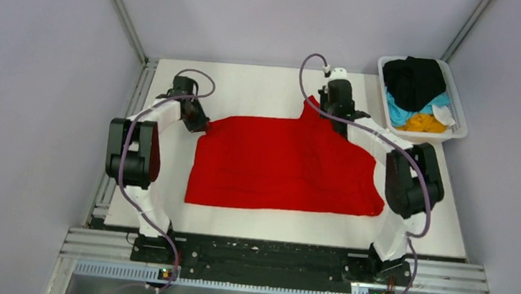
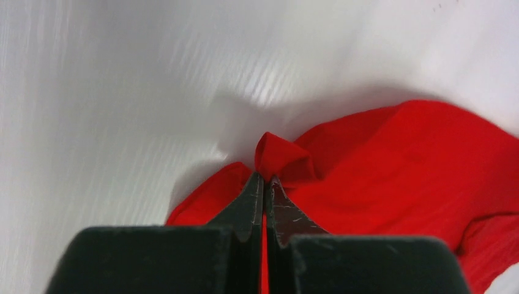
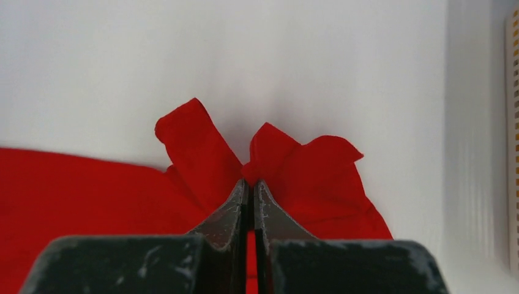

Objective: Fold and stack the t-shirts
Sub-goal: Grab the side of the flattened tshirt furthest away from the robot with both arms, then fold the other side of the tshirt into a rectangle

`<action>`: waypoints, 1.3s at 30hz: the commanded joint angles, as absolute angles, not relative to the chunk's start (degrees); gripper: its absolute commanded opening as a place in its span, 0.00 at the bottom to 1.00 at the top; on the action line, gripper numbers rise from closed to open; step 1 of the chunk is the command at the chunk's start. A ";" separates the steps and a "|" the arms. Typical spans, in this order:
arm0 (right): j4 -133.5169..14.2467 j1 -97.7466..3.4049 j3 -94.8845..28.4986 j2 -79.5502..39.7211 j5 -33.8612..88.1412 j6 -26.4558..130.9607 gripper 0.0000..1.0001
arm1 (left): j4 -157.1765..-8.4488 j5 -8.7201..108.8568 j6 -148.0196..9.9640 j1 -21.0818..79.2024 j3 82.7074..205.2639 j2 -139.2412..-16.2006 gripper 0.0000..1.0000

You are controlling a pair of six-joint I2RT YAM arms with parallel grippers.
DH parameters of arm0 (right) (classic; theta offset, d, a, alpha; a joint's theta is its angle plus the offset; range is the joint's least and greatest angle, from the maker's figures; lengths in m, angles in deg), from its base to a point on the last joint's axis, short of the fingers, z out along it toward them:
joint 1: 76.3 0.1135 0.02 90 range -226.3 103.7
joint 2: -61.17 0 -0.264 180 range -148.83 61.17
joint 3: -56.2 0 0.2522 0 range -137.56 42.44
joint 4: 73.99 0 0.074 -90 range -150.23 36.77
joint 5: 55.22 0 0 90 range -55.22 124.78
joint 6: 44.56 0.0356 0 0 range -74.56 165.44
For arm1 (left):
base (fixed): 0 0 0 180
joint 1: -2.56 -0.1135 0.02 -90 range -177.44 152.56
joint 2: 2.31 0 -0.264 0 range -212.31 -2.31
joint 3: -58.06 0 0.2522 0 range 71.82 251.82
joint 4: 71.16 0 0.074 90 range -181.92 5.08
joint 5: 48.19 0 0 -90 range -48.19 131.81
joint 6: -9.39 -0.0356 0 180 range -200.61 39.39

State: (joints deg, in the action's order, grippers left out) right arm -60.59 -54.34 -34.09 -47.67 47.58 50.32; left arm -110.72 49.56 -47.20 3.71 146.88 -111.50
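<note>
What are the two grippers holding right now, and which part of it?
Both hold the red t-shirt. The left gripper pinches its far left corner; the right gripper pinches a bunch of its far right edge.

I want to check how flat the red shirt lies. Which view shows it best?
Top external: it shows the whole red shirt spread on the table. Each wrist view shows only one bunched corner pinched between shut jaws, plus a little cloth beyond.
</note>
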 commanded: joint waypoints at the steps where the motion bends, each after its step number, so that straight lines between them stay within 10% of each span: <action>1: -66.60 -51.53 -24.95 -35.68 49.54 51.56 0.00 | -104.94 51.95 -47.92 4.53 141.53 -103.77 0.00; 32: -40.77 -40.00 8.35 13.35 57.00 67.72 0.00 | -100.78 45.04 -41.32 5.42 108.51 -71.63 0.00; 35: -35.08 -40.01 9.82 15.06 55.54 71.74 0.29 | -103.41 42.81 -39.90 5.37 108.13 -70.38 0.02; 39: -28.67 -40.00 12.35 20.74 48.28 77.42 0.50 | -110.42 34.92 -36.92 5.37 108.42 -64.83 0.45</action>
State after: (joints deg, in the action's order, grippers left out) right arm -36.22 -40.68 10.69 15.12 55.05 70.50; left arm -105.06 43.20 -40.47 5.35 108.20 -71.26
